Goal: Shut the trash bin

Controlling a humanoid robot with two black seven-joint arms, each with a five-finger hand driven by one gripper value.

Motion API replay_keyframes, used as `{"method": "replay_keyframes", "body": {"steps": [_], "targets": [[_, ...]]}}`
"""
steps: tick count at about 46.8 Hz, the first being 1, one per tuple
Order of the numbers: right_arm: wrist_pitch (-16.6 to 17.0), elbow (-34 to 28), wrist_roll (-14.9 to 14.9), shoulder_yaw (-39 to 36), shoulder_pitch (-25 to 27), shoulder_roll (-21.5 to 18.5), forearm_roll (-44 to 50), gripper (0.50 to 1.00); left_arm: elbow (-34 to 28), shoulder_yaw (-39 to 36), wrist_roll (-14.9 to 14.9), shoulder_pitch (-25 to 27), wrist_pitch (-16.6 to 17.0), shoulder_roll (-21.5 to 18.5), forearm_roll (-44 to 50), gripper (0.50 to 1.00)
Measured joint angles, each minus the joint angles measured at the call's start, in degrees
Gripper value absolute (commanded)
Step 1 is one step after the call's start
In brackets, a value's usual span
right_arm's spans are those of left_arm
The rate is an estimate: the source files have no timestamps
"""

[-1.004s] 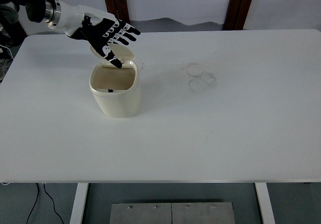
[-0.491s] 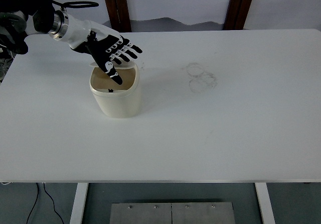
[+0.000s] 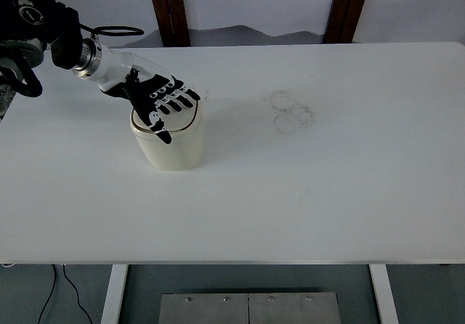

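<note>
Beneath the left robot hand [image 3: 161, 104], fingers spread flat and gripping nothing, sits the cream trash bin [image 3: 168, 144]. Palm-down contact apparently presses its lid shut.

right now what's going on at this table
The robot's left hand lies flat, fingers spread, on top of a small cream trash bin at the left of the white table, pressing its lid down. The hand covers most of the top, so whether the lid is fully seated cannot be told. It grips nothing. Some faint ring marks show on the tabletop to the right of the bin. The right arm is out of view.
</note>
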State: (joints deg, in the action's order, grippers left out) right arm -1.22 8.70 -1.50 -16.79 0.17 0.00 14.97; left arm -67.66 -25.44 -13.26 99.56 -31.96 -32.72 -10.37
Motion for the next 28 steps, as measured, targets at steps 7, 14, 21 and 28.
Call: {"method": "replay_keyframes", "body": {"steps": [7,14,21,28], "targets": [[0.00,0.00,0.00,0.00,0.00,0.00,0.00,0.993,-0.89,-0.52,0.00,-0.21,0.85,0.06,0.01,1.000],[0.00,0.00,0.03,0.00,0.00,0.00,0.01,0.993,-0.97,-0.55,0.01,-0.65,0.95,0.11,0.01,1.000],[0.00,0.00,0.03,0.00,0.00,0.00,0.01,0.993,-0.96,-0.54,0.01,-1.14,1.89,-0.02,0.07,1.000],[0.00,0.00,0.00,0.00,0.00,0.00,0.03,0.993,-0.17,0.07,0.00,-0.85,1.97,-0.49,0.55,1.000]]}}
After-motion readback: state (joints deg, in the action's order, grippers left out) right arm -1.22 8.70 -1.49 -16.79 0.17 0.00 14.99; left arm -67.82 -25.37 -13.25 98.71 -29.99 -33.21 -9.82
